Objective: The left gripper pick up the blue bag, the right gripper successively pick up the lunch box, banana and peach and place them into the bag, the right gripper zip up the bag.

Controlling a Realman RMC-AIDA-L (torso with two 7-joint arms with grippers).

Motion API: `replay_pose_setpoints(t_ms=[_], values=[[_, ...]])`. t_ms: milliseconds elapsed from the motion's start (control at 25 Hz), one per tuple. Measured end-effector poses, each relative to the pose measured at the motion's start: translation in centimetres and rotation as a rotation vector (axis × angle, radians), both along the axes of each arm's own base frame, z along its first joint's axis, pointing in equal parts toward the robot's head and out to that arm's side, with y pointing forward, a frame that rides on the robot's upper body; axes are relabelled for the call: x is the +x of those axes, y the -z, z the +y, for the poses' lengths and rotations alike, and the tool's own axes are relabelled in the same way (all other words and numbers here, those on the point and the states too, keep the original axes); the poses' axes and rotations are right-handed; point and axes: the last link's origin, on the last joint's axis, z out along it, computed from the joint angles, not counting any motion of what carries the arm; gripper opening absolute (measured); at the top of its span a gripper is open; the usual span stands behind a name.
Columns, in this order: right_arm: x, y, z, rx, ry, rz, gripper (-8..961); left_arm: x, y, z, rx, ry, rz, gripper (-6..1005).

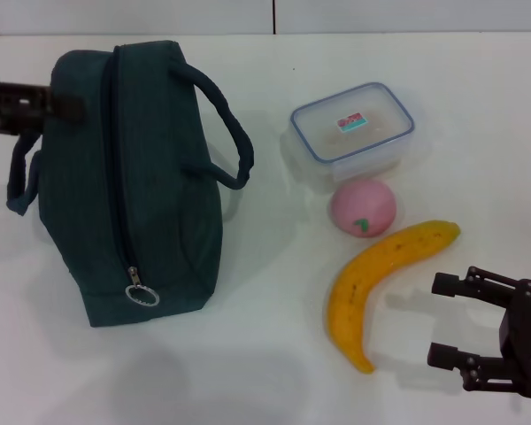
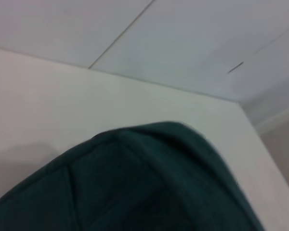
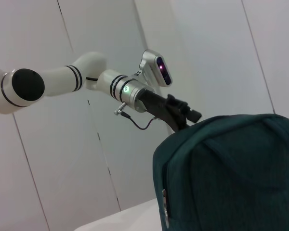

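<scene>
The blue bag (image 1: pixel 150 195) stands on the white table at the left, zipped shut, its ring pull (image 1: pixel 142 295) hanging at the near end. My left gripper (image 1: pixel 57 104) reaches in from the left edge and meets the bag's upper far side, beside one loop handle (image 1: pixel 19 177). The left wrist view shows the bag's fabric (image 2: pixel 149 187) in its lower part. To the right lie the lunch box (image 1: pixel 352 133), the peach (image 1: pixel 363 208) just in front of it, and the banana (image 1: pixel 380 283) nearest me. My right gripper (image 1: pixel 442 320) hovers open right of the banana, holding nothing.
The right wrist view looks across at the bag (image 3: pixel 231 173) and the left arm (image 3: pixel 86 79), whose gripper (image 3: pixel 183 113) sits at the bag's top edge. The second handle (image 1: pixel 234 142) arches toward the lunch box. A wall stands behind the table.
</scene>
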Motion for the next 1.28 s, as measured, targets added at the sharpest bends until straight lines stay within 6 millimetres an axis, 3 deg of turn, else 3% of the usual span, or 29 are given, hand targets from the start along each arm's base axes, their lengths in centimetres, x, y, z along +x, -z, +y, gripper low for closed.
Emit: replay_pose_setpoints(t_ms=[400, 720, 1160, 1280], values=[[0.1, 0.1, 0.0, -0.001, 0.009, 0.000, 799, -0.1, 1.3, 0.6, -0.016, -0.011, 0.042, 721], [0.1, 0.1, 0.0, -0.001, 0.009, 0.001, 794, 0.1, 1.4, 0.6, -0.022, 0.009, 0.048, 495], [0.0, 0.1, 0.1, 0.017, 0.029, 0.029, 788, 0.5, 1.2, 0.7, -0.003, 0.023, 0.020, 70], [-0.2, -0.3, 0.4, 0.046, 0.065, 0.072, 786, 0.6, 1.1, 0.7, 0.005, 0.027, -0.006, 55]])
